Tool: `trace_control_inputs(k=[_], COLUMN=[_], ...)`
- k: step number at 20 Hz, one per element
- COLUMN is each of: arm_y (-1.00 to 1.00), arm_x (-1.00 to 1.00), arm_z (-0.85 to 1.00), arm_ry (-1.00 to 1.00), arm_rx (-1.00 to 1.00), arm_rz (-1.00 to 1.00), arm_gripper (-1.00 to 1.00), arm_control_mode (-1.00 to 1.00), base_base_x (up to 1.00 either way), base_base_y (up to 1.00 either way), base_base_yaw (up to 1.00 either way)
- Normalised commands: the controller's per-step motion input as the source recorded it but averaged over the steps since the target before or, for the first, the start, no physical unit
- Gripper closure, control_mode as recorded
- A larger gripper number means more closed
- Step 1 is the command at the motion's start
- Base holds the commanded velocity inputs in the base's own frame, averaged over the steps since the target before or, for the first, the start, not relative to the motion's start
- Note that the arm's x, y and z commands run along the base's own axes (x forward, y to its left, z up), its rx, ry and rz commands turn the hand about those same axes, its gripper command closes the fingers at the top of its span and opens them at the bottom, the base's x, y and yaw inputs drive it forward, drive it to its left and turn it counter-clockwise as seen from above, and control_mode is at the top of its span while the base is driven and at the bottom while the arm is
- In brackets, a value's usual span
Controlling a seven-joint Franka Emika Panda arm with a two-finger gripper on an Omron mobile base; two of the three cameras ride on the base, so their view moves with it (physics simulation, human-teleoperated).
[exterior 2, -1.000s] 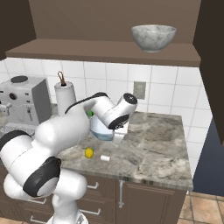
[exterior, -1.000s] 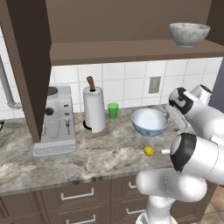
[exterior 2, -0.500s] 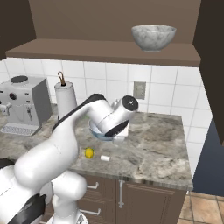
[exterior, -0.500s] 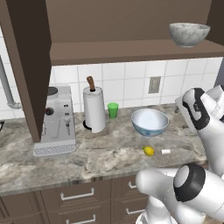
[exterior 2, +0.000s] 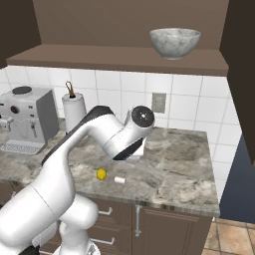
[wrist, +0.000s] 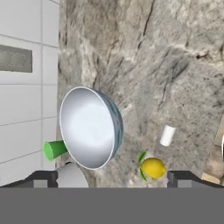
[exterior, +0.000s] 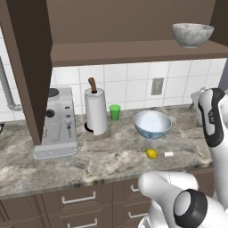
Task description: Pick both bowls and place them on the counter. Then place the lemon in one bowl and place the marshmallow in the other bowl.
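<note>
The blue-patterned white bowl (exterior: 152, 124) stands upright on the counter (exterior: 107, 156), seen from above in the hand view (wrist: 89, 127). The grey-white marbled bowl (exterior: 192, 34) sits up on the brown shelf (exterior 2: 174, 42). The lemon (exterior: 151, 153) (exterior 2: 101, 174) (wrist: 152, 168) lies on the stone in front of the patterned bowl, with the marshmallow (exterior: 168, 154) (exterior 2: 119, 180) (wrist: 167, 135) just beside it. My gripper (wrist: 112, 178) hangs open and empty above the counter, apart from the bowl, its fingertips (wrist: 41, 177) wide apart.
A small green cup (exterior: 115, 112) and a paper towel roll (exterior: 96, 111) stand by the tiled wall left of the bowl. A coffee machine (exterior: 55, 122) is further left. A wall outlet (exterior: 156, 86) sits above the bowl. Bare stone (exterior 2: 174, 154) lies to the right.
The arm has lifted and swung right, away from the patterned bowl, which stays on the counter. Lemon, marshmallow and shelf bowl have not moved.
</note>
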Motion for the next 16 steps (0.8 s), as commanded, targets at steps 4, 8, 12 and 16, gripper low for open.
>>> trace_control_inputs(k=[4, 8, 12, 16], arm_y=[-0.15, -0.1, -0.16, -0.13], arm_x=[-0.37, -0.34, -0.34, -0.22], arm_z=[0.67, 0.62, 0.62, 0.64], arm_ry=[0.0, -0.18, -0.3, -0.3], arm_rx=[0.0, 0.0, 0.0, 0.0], arm_rz=[-0.04, -0.01, 0.0, 0.0], arm_gripper=[-1.0, -1.0, -1.0, -1.0], arm_control_mode=[-1.0, -1.0, -1.0, -1.0], base_base_x=[0.0, 0.0, 0.0, 0.0], base_base_y=[0.0, 0.0, 0.0, 0.0], base_base_yaw=[0.0, 0.0, 0.0, 0.0])
